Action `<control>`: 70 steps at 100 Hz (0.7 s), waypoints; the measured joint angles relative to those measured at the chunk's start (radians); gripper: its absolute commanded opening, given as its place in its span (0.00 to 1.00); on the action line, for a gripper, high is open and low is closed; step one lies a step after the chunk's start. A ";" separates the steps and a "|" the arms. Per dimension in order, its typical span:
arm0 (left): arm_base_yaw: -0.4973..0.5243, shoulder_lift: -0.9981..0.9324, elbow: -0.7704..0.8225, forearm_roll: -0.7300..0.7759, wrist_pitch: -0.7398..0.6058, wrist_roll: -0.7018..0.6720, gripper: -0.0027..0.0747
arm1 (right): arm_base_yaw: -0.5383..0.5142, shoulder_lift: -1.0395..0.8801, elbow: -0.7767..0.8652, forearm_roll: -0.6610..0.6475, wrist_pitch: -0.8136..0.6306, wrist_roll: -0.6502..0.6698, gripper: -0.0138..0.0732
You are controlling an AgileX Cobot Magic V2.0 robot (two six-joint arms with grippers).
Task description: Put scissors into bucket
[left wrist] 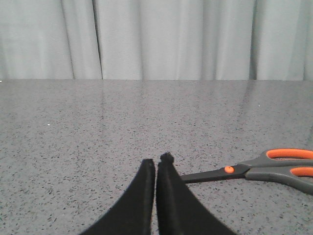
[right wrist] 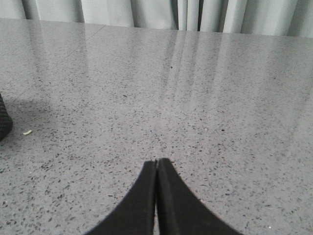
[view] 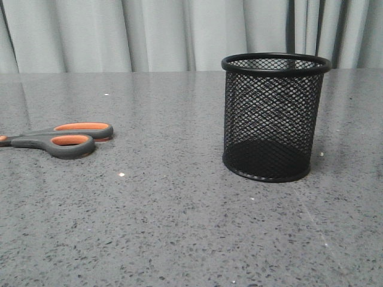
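Two grippers, left [left wrist: 156, 164] and right [right wrist: 156, 164], clenched on nothing above the tabletop [view: 179, 227]. Scissors [view: 66, 139] flat at the left edge; bucket [view: 274, 116] upright, well apart, toward the right.

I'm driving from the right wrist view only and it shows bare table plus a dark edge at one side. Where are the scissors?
Observer: The scissors lie flat on the table's left side in the front view, handles pointing toward the bucket.
Operator: Is the bucket upright?
Observer: Yes, it stands upright, right of centre, apart from the scissors, with nothing visible inside.
Operator: Which claw is nearer the scissors?
Observer: The left claw; its wrist view shows the blades reaching right beside its tips.
Operator: Is it open?
Observer: No, its fingers are shut together, holding nothing.
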State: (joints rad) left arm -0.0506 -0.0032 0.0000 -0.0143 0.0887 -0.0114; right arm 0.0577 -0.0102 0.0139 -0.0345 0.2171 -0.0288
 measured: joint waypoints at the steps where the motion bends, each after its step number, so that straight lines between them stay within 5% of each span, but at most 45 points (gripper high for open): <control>1: 0.000 0.000 0.000 0.000 0.000 0.000 0.01 | 0.000 0.000 0.000 0.000 0.000 0.000 0.11; 70: 0.000 0.000 0.000 0.000 0.000 0.000 0.01 | 0.000 0.000 0.000 -0.002 -0.065 0.000 0.11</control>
State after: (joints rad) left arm -0.0506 -0.0032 0.0000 -0.0143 0.0887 -0.0114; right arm 0.0577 -0.0102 0.0139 -0.0368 0.1523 -0.0288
